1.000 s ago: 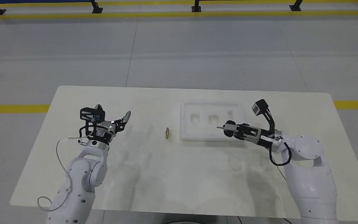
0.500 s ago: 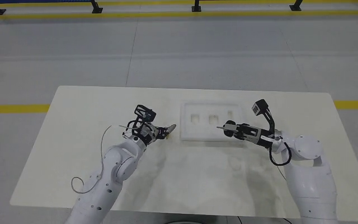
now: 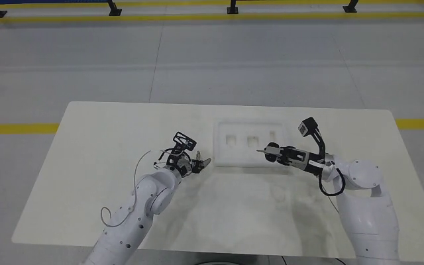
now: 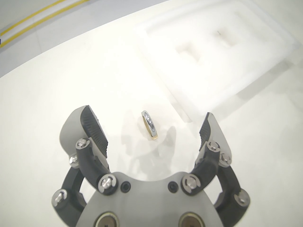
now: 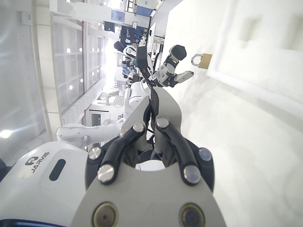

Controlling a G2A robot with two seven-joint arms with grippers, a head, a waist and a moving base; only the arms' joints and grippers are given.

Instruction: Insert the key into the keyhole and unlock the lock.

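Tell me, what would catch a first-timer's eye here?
A small brass padlock stands on edge on the white table, just beside a white foam tray. The left gripper is poised right at it, fingers wide open. Over the tray's other end, the right gripper is pinched shut on a thin metal tip, likely the key.

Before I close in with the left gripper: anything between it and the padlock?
Nothing visible. The padlock sits on bare table just ahead of the open left gripper, apart from its fingers. The foam tray sits close on the padlock's far side, not between them.
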